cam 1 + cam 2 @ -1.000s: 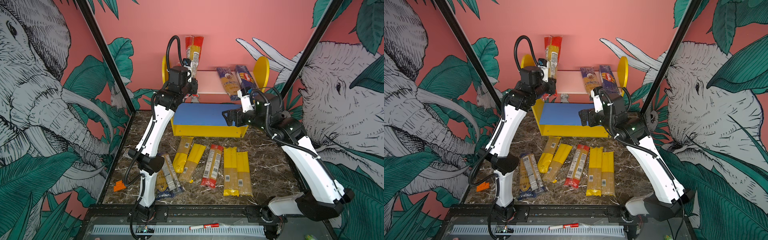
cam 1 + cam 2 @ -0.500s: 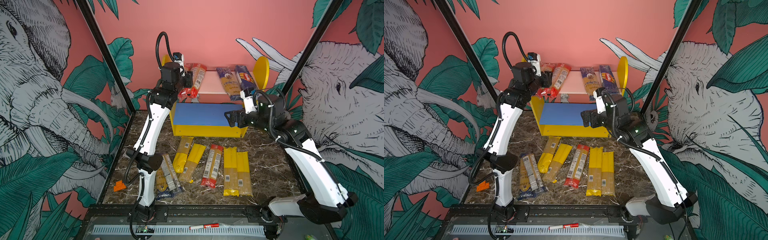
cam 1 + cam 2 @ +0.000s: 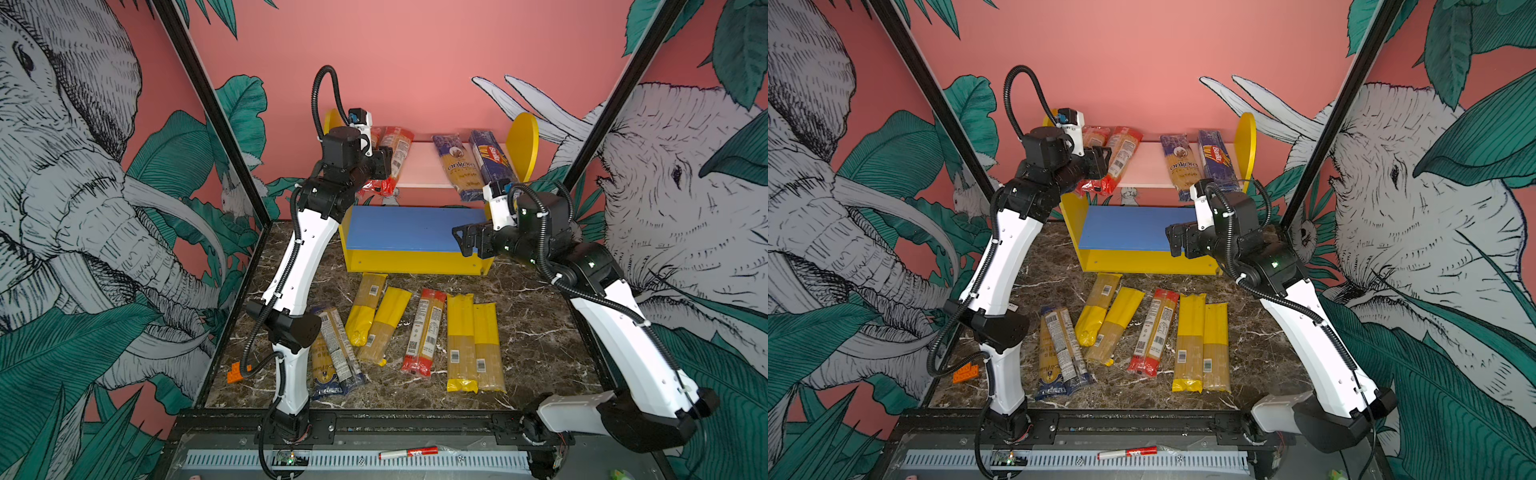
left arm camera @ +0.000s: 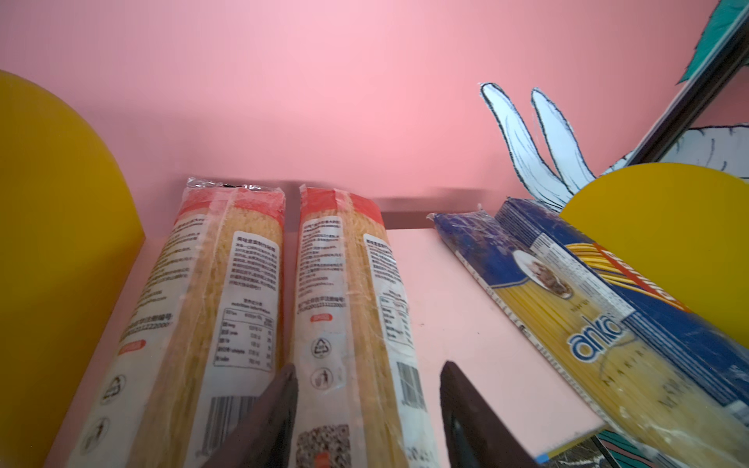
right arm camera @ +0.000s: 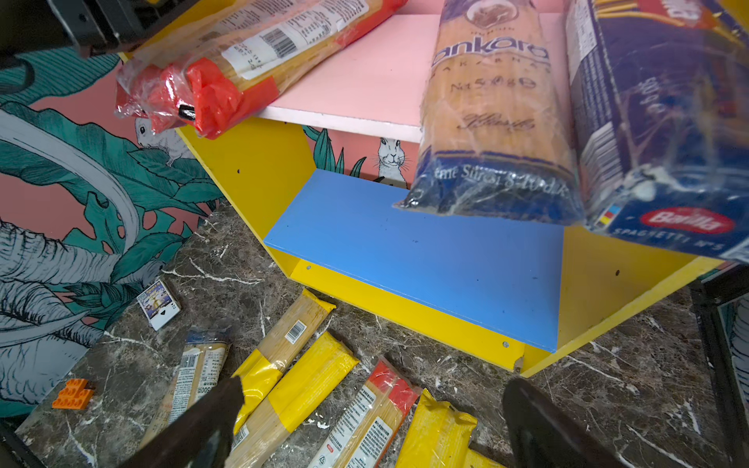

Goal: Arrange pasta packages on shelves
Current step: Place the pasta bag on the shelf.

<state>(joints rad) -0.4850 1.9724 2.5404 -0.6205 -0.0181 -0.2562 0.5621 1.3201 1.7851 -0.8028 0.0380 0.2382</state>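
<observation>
Left gripper (image 4: 364, 368) stood spread astride red-ended pack (image 4: 348, 291), pink board (image 4: 454, 308).
Likely needed a straight pull-back, clear of the pack; right gripper (image 5: 373, 389) gaped empty.

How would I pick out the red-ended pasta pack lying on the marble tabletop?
Find the yellow shelf unit, then look at the marble tabletop before it. The red-ended pack lies between two slanted half-yellow packs and two straight ones; it alone on the tabletop has red ends.

The blue-ended spaghetti pack (image 5: 492, 105) reads "ankara". The dark blue box (image 5: 656, 133) beside it reads "Barilla" and "SPAGHETTI N°5".
</observation>
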